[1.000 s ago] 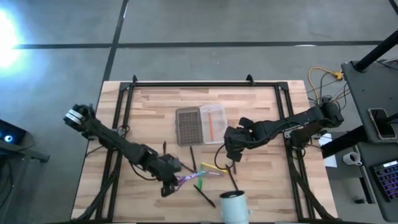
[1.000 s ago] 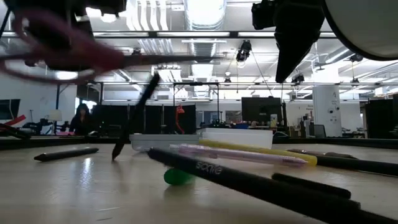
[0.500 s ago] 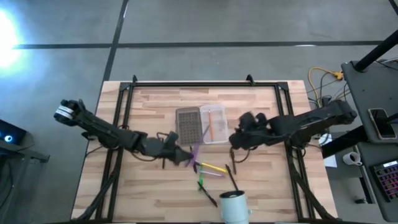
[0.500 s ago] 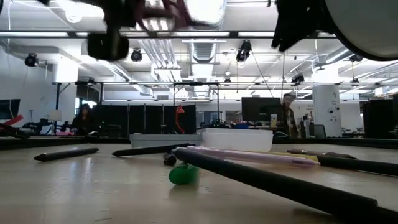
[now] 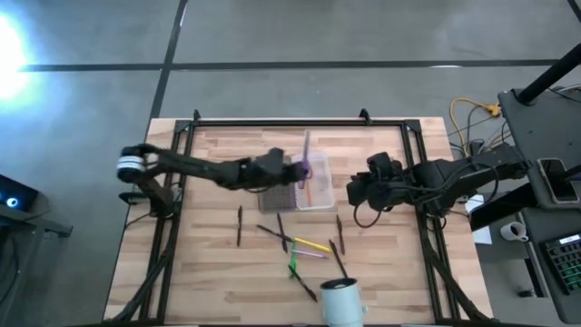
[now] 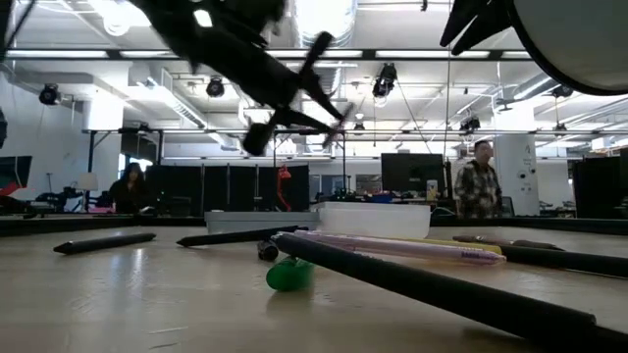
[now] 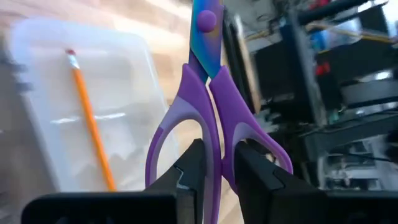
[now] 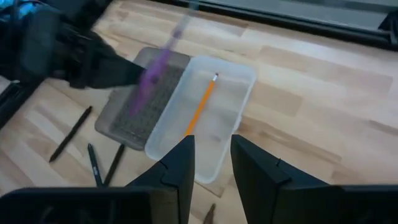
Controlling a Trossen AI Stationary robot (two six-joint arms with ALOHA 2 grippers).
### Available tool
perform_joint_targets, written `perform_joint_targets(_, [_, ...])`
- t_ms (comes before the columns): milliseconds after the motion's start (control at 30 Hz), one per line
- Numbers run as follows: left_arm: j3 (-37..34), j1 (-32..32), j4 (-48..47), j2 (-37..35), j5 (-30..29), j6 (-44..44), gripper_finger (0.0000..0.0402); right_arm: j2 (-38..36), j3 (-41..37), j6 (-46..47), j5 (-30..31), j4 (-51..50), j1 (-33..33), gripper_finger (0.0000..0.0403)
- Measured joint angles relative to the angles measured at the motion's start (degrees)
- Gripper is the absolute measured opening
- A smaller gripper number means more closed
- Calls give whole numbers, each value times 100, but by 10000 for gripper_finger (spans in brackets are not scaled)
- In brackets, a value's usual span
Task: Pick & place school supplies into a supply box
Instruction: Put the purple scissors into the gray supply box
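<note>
My left gripper (image 5: 292, 169) is shut on the purple-handled scissors (image 5: 306, 156) above the supply box, whose grey mesh half (image 5: 274, 186) and translucent half (image 5: 318, 193) lie open on the table. An orange pencil (image 7: 90, 124) lies in the translucent half. The scissors' blades (image 7: 205, 25) point toward the table's far edge. My right gripper (image 5: 354, 193) is open and empty, just right of the box, which shows in its wrist view (image 8: 211, 155). Dark pens (image 5: 270, 232), a yellow marker (image 5: 311, 244), a pink marker (image 5: 309, 255) and a green marker (image 5: 292, 269) lie flat nearer the front. My left gripper pinches the scissors' two handle shanks (image 7: 216, 134) together between its two fingers (image 7: 194, 163), where the loops meet. A loop bulges out on either side of the fingers. The fingers lie along the scissors, which are lifted clear above the box with blades closed.
A white cylindrical cup (image 5: 339, 302) stands at the near edge, close to the low camera (image 6: 579, 39). More dark pens lie at the left (image 5: 240, 225) and right (image 5: 338, 259) of the markers. A black frame rail (image 5: 281, 123) runs along the far edge. A person (image 6: 478, 181) stands in the room behind.
My left gripper has carried the scissors up from among the pens near the front toward the far edge, and now holds them over the supply box, turned so the blades point far. My right gripper has risen and drawn back toward the right edge.
</note>
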Motion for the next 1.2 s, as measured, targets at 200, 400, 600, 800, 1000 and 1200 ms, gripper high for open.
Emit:
perform_joint_targets(200, [1453, -180, -1576, 1130, 722, 556, 45, 15, -153, 333, -35, -243, 15, 95])
perform_joint_targets(400, [1799, -135, -2059, 1465, 732, 703, 45, -20, -360, 514, -144, -289, 81, 93])
perform_joint_targets(600, [1587, 48, -2084, 1566, 659, 184, 45, -26, -605, 667, -175, -289, 76, 91])
perform_joint_targets(800, [1362, 55, -2196, 1568, 686, 112, 45, -29, -774, 690, -176, -271, 76, 93])
perform_joint_targets(1000, [1291, 75, -2190, 1566, 674, 116, 53, -31, -796, 666, -173, -264, 74, 89])
perform_joint_targets(1200, [1322, 77, -2200, 1600, 782, 219, 97, -33, -796, 639, -163, -259, 74, 91])
